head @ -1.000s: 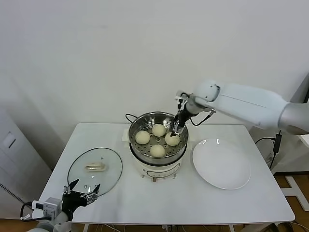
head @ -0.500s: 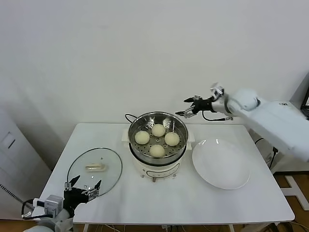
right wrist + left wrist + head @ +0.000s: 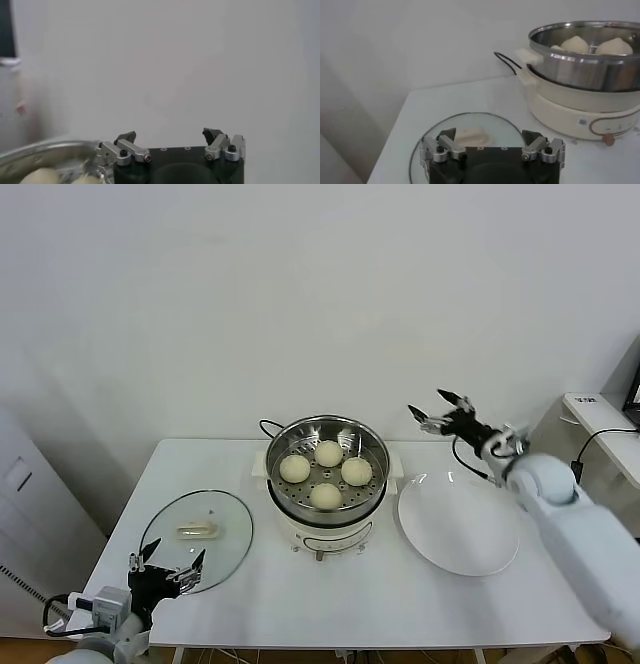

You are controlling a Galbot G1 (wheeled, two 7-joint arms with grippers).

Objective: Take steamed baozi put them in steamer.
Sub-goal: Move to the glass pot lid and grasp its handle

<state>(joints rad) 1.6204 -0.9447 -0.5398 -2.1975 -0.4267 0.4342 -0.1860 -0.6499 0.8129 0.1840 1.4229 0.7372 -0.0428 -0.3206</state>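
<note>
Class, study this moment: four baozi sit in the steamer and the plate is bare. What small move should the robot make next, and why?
Probably lower the right end effector, open and empty above the plate, to a parked pose. All four baozi already lie in the steamer, so nothing seems left to carry. The left end effector waits open near the glass lid.

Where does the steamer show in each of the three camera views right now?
Head view: steamer at table centre, four baozi inside.
Left wrist view: steamer beyond the glass lid.
Right wrist view: a blurred rim and parts of two baozi beside the right claw.
Shared landmark: the steel rim.
</note>
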